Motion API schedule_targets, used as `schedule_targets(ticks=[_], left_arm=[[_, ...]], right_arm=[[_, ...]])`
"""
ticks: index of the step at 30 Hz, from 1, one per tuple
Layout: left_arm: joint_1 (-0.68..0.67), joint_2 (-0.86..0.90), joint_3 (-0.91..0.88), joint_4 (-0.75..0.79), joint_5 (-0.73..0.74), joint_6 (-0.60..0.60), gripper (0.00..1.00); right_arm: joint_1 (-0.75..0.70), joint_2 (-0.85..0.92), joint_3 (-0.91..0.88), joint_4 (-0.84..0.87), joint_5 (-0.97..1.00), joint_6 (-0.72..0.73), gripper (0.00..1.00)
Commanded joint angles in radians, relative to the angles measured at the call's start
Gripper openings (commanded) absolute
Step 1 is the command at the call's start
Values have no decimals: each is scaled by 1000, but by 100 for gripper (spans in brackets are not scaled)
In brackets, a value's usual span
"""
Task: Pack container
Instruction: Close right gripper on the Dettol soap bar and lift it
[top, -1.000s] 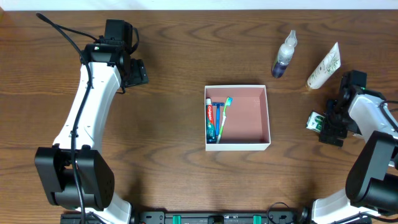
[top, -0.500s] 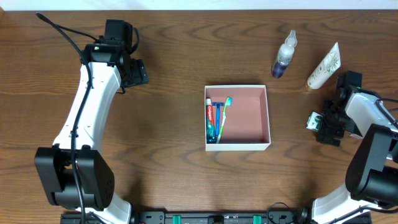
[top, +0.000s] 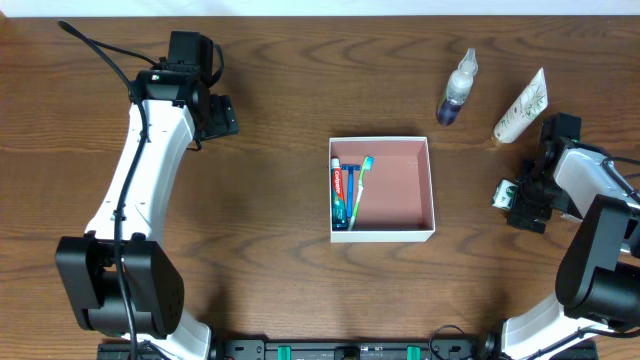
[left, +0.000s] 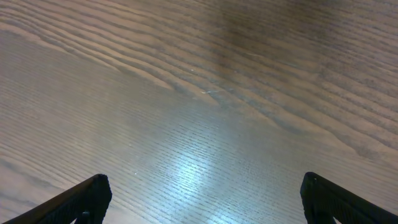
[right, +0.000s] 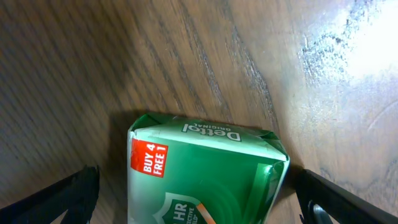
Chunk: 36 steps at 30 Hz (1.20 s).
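1. A shallow, square, white-walled cardboard container (top: 405, 190) with a pinkish-brown inside sits lidless near the middle of the dark brown wooden table (top: 270, 250), between the two arms.
2. Along the container's left wall lie a red-and-blue toothpaste tube (top: 339, 188) and, just beside it, a teal toothbrush (top: 360, 185). A blue razor lies between them, and the rest of the floor is bare.
3. Far and to the right of the container stands a small clear spray bottle (top: 457, 90) with dark liquid in its base. Further right lies a white squeeze tube (top: 522, 108) printed with green leaves, tilted on the wood.
4. A small green-and-white cardboard packet (top: 507, 192) lies right of the container, well apart from it. In the right wrist view the packet (right: 199, 168) shows "Dettol" lettering and a red "BUY 4 FREE 1" tag.
5. The right gripper (top: 525, 205) is down at this packet with its jaws released and spread wide. In the wrist view the right gripper (right: 199, 190) straddles the packet, one black fingertip on each side. The left fingertip stands clear of the card. The other is close to the packet's corner, and whether it touches cannot be told.
6. The left gripper (top: 222, 115) hangs over bare wood at the far left, well apart from the container. Its wrist view shows the left gripper (left: 202, 199) with its jaws wide apart and only wood grain between them.
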Motion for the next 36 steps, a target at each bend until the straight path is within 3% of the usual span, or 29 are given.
schedule_targets(ticks=[1, 9, 13, 18, 21, 23, 31, 36], left_arm=[[3, -10, 19, 0, 0, -10, 98], [3, -10, 19, 0, 0, -10, 98], [3, -10, 19, 0, 0, -10, 98], [3, -10, 19, 0, 0, -10, 98], [3, -10, 19, 0, 0, -10, 98], [3, -10, 19, 0, 0, -10, 98], [3, -10, 19, 0, 0, -10, 98], [3, -10, 19, 0, 0, -10, 98]], right_arm=[[18, 13, -7, 13, -43, 72, 99], [37, 13, -7, 14, -53, 82, 94], [38, 13, -8, 14, -53, 90, 78], [38, 13, -8, 13, -53, 97, 70], [38, 13, -8, 13, -53, 97, 54], [38, 13, -8, 13, -52, 97, 49], [34, 13, -8, -21, -37, 94, 42], [32, 13, -7, -50, -26, -1, 39]])
